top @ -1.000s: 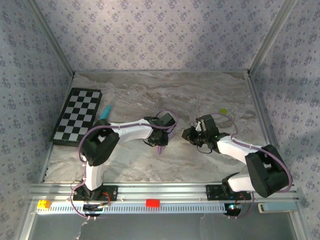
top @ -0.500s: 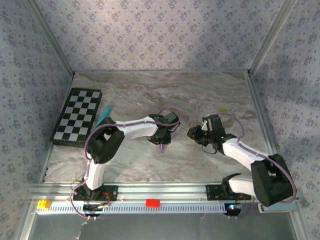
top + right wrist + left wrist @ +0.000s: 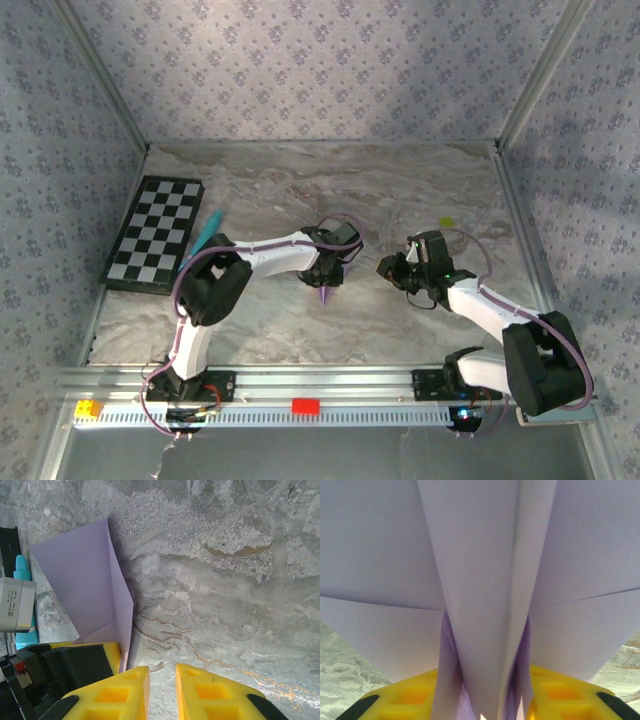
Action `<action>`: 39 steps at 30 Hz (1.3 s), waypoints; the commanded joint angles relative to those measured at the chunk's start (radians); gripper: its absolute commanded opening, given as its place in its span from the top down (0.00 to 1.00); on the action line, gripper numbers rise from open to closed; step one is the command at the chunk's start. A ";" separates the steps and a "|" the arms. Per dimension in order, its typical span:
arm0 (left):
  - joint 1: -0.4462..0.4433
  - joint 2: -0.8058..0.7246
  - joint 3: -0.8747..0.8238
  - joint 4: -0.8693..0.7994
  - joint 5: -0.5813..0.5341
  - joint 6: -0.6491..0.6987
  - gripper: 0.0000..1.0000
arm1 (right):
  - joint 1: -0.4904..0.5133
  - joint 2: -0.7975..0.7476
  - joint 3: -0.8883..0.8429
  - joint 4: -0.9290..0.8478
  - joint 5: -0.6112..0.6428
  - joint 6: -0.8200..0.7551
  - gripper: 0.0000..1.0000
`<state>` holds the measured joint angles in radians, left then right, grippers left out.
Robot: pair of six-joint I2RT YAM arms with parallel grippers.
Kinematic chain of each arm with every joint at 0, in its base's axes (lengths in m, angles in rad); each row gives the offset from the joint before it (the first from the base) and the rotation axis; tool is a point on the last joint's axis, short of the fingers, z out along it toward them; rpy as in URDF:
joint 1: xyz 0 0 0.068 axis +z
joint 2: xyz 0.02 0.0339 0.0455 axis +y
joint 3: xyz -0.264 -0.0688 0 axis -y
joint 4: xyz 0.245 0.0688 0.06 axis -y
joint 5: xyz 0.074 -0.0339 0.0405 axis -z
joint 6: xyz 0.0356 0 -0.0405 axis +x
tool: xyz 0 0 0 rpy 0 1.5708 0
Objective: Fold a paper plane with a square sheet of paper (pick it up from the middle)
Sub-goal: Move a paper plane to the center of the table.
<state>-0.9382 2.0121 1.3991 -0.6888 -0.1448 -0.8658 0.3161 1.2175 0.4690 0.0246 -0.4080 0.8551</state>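
The paper plane (image 3: 485, 605) sits between the fingers (image 3: 405, 698) of the left end effector (image 3: 485, 696); whether they clamp it cannot be told. The right end effector (image 3: 162, 680) hangs slightly parted and empty over the bench (image 3: 225, 605).

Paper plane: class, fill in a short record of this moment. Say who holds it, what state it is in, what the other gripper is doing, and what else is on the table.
Object: paper plane, pale lilac, folded, wings spread
Holder: left gripper, part open around the centre fold
Other arm: right gripper, close beside the plane, jaws narrowly apart, nothing between them
Also on the table: checkerboard at the far left, teal pen by its right edge
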 commanded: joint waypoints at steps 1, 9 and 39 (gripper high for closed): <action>0.004 0.050 -0.009 -0.042 -0.033 -0.027 0.64 | -0.009 -0.016 -0.008 -0.020 -0.014 -0.019 0.78; 0.004 0.000 -0.013 -0.035 -0.033 -0.053 0.64 | -0.017 -0.027 -0.014 -0.026 -0.018 -0.021 0.78; 0.046 -0.542 -0.272 0.092 -0.373 0.038 0.46 | -0.088 -0.226 0.239 -0.441 0.371 -0.371 0.45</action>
<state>-0.9234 1.5578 1.1839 -0.6434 -0.3813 -0.8875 0.2420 1.0157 0.6365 -0.2966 -0.2070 0.6254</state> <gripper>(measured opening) 0.533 0.529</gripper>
